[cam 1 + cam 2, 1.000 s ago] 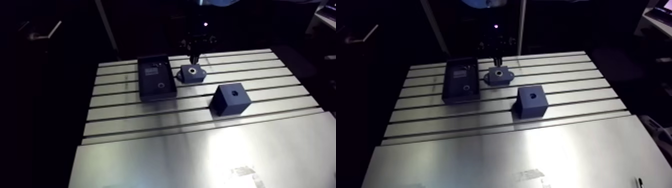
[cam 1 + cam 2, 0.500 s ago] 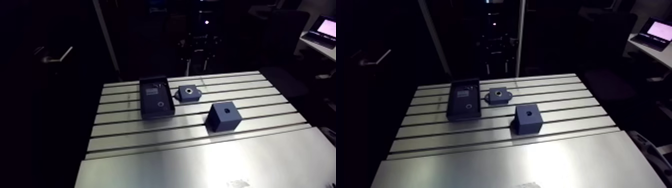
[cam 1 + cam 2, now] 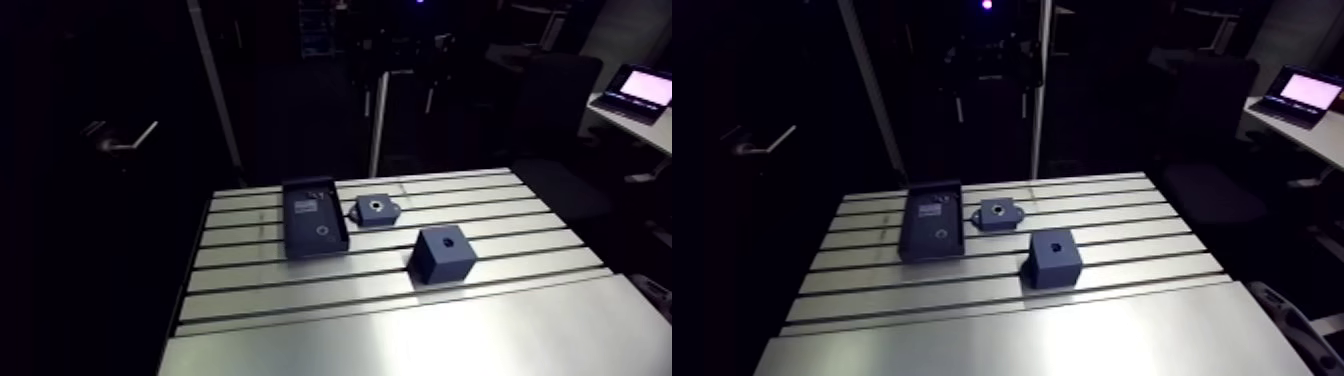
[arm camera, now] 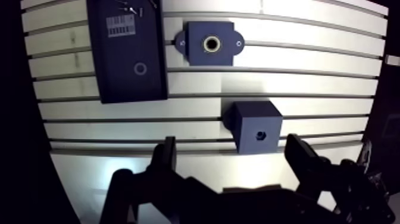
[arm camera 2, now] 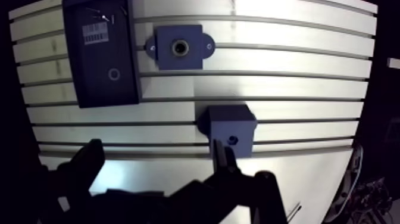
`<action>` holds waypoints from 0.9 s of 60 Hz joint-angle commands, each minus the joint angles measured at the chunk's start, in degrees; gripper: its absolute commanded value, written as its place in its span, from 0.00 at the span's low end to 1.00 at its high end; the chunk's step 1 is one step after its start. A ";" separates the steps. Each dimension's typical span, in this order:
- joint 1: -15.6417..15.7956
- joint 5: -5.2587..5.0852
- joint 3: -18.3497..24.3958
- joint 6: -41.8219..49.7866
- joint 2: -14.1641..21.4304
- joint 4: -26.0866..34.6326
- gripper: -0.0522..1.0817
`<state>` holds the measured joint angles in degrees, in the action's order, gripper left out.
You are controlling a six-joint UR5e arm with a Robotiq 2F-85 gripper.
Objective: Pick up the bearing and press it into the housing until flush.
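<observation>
Slotted aluminium table (image 3: 300, 290) is seen as the work surface, its grooves running crosswise, with a smooth plain plate (image 3: 420, 340) at the near edge.

In the wrist view the black two-fingered gripper (image 5: 155, 148) is held high above the table. Its fingers (image 4: 165, 158) are spread wide apart, and nothing is held between them; only bare table is seen in the gap.

Just ahead of the gripper, a dark blue cube-shaped block (image 4: 257, 126) with a small round hole in one face is set on the table, closer to one finger than to the other.

Farther ahead, well apart from the block, a dark blue flat housing with two rounded mounting ears (image 4: 229, 50) is laid flat. A pale metallic ring-shaped bearing (image 4: 211, 43) is seated in its central bore. Whether the bearing is flush with the housing's top face cannot be told.

Just beside the housing, with a narrow strip of table between them, a dark blue rectangular shallow tray (image 4: 128, 50) is placed with its long side across the grooves. A white barcode label (image 4: 120, 25) is fixed at its far end, and a small faint ring (image 4: 140, 69) is marked nearer its middle.

In the arm view the same three dark parts are seen on the grooved section, the block nearest and the tray and housing side by side behind it.
</observation>
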<state>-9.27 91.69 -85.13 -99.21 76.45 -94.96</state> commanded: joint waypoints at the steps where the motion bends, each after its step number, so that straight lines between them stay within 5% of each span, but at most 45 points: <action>1: 0.48 -0.86 7.33 1.26 6.63 9.85 0.05; 54: 1.00 -1.65 7.59 0.73 6.30 9.58 0.05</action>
<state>-8.29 90.12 -77.57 -98.45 82.72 -85.42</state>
